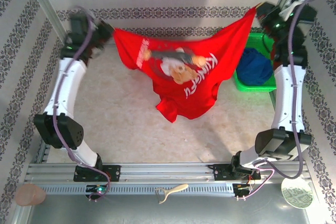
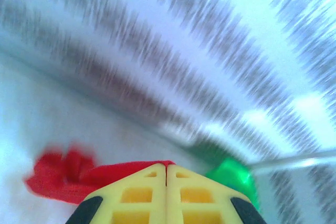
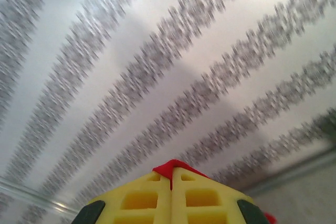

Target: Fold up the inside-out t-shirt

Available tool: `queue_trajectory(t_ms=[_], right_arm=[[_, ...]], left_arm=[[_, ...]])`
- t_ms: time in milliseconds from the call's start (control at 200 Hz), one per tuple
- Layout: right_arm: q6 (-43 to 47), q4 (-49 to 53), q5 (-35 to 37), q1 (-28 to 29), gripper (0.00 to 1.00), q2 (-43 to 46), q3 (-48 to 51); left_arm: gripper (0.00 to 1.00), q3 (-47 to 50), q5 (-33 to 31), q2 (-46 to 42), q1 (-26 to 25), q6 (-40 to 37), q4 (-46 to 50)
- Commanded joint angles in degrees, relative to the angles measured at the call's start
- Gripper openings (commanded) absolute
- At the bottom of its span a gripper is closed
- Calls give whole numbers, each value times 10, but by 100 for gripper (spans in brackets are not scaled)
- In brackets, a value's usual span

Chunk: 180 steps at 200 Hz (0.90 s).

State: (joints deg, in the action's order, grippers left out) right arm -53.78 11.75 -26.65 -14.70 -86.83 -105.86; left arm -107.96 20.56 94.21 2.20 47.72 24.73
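I see the bright red cloth t-shirt [image 1: 185,88] slung between my left tool [image 2: 166,173] and right tool [image 3: 171,176], both clenched on its edge.

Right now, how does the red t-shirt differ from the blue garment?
The red t-shirt hangs spread between the left claw and the right claw, both shut on it. The blue garment lies bunched in the green basket. The red t-shirt is larger than the blue garment. It shows a bear print and white lettering, while the blue garment looks plain. Both are cloth.
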Motion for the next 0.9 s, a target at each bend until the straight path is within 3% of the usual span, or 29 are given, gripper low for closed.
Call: queue_trajectory(t_ms=[0,145,260,535,615,729,804,894], right_arm=[[-73,-26,-30,-32,0,-13,-105],[-108,-28,-39,-52,0,-36,-173],[-130,-40,-56,-56,0,-36,-179],[-134,-46,-116,-42,0,-47,-179],[-107,-45,-122,-26,0,1,-95],[-47,-31,-121,-2,0,113,112],[-24,-22,-122,5,0,197,279],[5,27,-94,13,0,304,459]], left_arm=[[0,-132,59,17,49,51,-30],[0,-248,71,58,90,90,-27],[0,-251,98,56,95,97,-26],[0,-35,96,-61,96,48,-64],[0,134,109,-136,90,61,-128],[0,402,129,-255,53,84,-207],[0,535,113,-320,-9,54,-187],[0,672,59,-388,-117,45,-155]])
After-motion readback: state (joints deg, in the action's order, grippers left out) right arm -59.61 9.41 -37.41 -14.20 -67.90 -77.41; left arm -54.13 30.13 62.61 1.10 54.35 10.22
